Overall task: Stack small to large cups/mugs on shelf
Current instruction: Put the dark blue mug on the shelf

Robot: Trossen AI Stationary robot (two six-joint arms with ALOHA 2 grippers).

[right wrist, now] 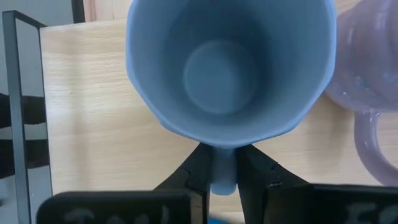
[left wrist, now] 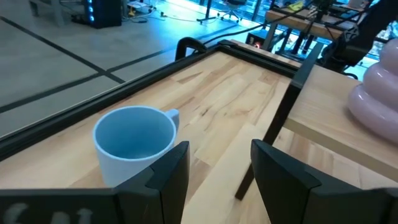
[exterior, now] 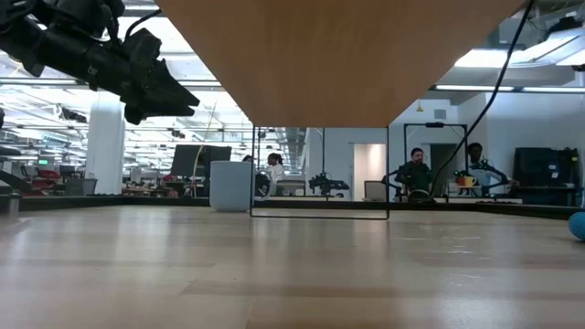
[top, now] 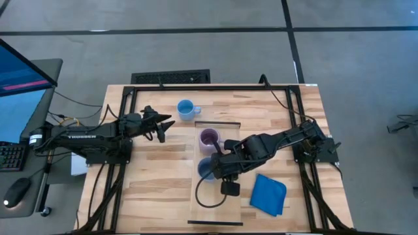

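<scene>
Gripping grey-blue mug (right wrist: 227,68) handle: right tool (right wrist: 222,163) | beside purple mug (top: 209,138) | left tool (left wrist: 219,167) open, empty

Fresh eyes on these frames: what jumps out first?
The right gripper pinches the grey-blue mug by its handle on the shelf, beside the pale purple mug. The left gripper, jaws open, points at the bright light blue mug, off the shelf on the table.

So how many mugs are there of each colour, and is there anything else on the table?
Pale purple mug: 1
Grey-blue mug: 1
Light blue mug: 1
Blue cloth: 1
Total: 4
</scene>
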